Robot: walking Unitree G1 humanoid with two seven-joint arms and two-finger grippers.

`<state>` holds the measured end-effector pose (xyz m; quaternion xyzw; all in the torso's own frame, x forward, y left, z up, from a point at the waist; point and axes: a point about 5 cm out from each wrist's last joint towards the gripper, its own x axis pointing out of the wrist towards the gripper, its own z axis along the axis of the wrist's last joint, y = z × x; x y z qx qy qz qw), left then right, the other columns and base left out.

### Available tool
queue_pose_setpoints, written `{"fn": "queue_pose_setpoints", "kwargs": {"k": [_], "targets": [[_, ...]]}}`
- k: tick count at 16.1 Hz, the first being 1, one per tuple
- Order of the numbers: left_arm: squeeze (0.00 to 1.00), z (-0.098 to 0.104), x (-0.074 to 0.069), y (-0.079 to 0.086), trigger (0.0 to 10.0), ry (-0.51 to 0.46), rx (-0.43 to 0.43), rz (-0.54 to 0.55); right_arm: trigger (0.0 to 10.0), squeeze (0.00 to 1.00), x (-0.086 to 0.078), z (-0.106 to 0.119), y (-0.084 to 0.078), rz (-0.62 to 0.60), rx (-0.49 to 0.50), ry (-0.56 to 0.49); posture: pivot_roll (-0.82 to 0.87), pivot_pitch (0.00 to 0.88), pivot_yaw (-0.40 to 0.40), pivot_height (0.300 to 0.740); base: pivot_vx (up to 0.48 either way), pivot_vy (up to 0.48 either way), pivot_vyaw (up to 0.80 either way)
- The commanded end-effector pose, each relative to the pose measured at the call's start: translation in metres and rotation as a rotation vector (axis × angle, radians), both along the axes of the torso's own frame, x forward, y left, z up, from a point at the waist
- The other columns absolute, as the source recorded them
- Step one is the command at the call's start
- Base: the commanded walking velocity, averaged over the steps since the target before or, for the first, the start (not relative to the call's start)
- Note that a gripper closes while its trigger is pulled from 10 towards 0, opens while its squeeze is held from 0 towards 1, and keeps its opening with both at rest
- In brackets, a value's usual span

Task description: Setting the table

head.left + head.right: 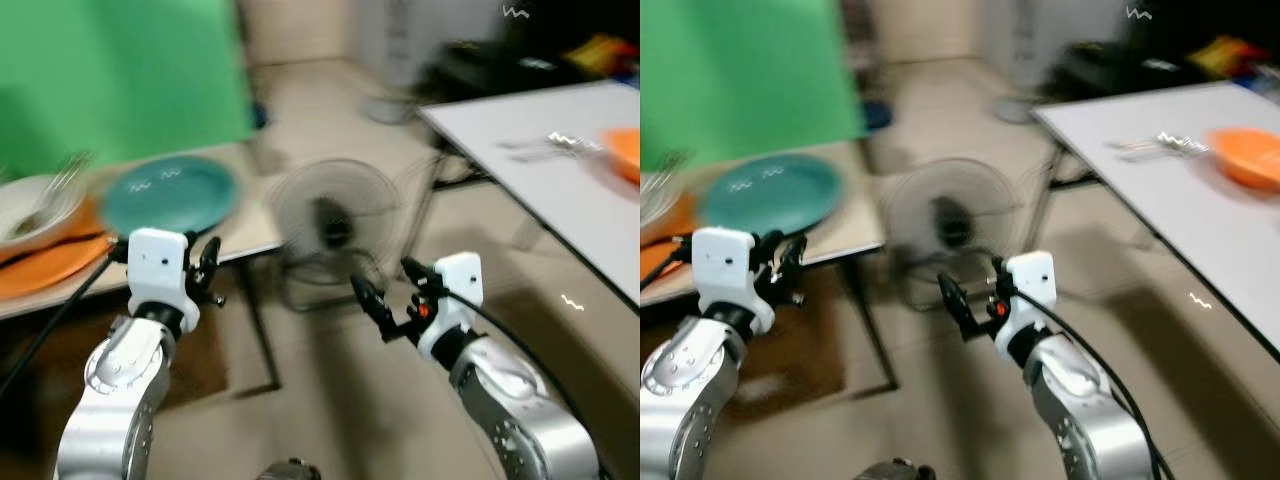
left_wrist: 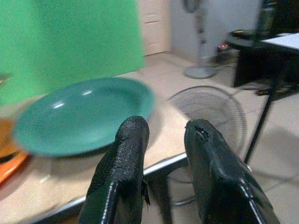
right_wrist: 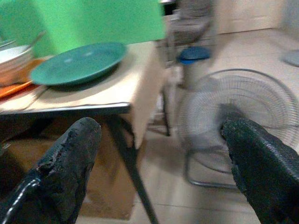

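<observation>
A teal plate (image 1: 170, 195) lies on a low beige table (image 1: 255, 228) at my left. Beside it are a white bowl (image 1: 35, 205) with a fork in it and an orange plate (image 1: 50, 262) underneath. My left gripper (image 1: 207, 262) hovers at that table's front edge, just short of the teal plate (image 2: 79, 116). Its fingers stand a narrow gap apart with nothing between them. My right gripper (image 1: 392, 285) is held over the floor, wide open and empty. On the white table (image 1: 560, 200) at my right sit an orange bowl (image 1: 1250, 157) and some cutlery (image 1: 545, 148).
A floor fan (image 1: 330, 225) stands on the tiles between the two tables, right in front of me. A green screen (image 1: 120, 70) backs the low table. A blue-lidded bin (image 3: 195, 53) and dark furniture (image 1: 520, 60) lie farther back. The views are blurred.
</observation>
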<state>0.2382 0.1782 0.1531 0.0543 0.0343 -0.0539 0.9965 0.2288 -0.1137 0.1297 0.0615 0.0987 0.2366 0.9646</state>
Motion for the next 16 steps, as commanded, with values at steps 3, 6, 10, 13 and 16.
{"fn": "queue_pose_setpoints", "kwargs": {"k": [3,6,10,13,16], "targets": [[0.00,0.002,-0.002,-0.003,10.0,-0.012,0.004,-0.019,10.0,0.14,0.004,0.002,0.002,0.021,0.001,-0.011,0.21,0.000,0.019,0.727,0.298,0.000,0.80],[0.00,0.001,-0.003,-0.005,10.0,-0.009,0.009,-0.031,10.0,0.13,0.006,0.003,0.003,0.026,-0.001,-0.016,0.21,0.000,0.016,0.727,0.298,0.000,0.80],[0.00,0.001,-0.005,-0.004,10.0,-0.009,0.013,-0.029,10.0,0.12,0.008,0.002,0.005,0.034,-0.001,-0.020,0.22,0.000,0.004,0.727,0.303,0.000,0.80],[0.00,0.001,-0.007,-0.005,10.0,-0.011,0.018,-0.032,10.0,0.04,0.012,0.002,0.003,0.016,-0.004,-0.022,0.23,0.000,-0.004,0.727,0.305,0.000,0.53],[0.00,0.001,-0.008,-0.006,10.0,-0.003,0.037,-0.070,10.0,0.00,0.016,0.004,-0.002,-0.018,0.016,-0.020,0.22,0.000,-0.002,0.727,0.306,0.000,0.00]]}}
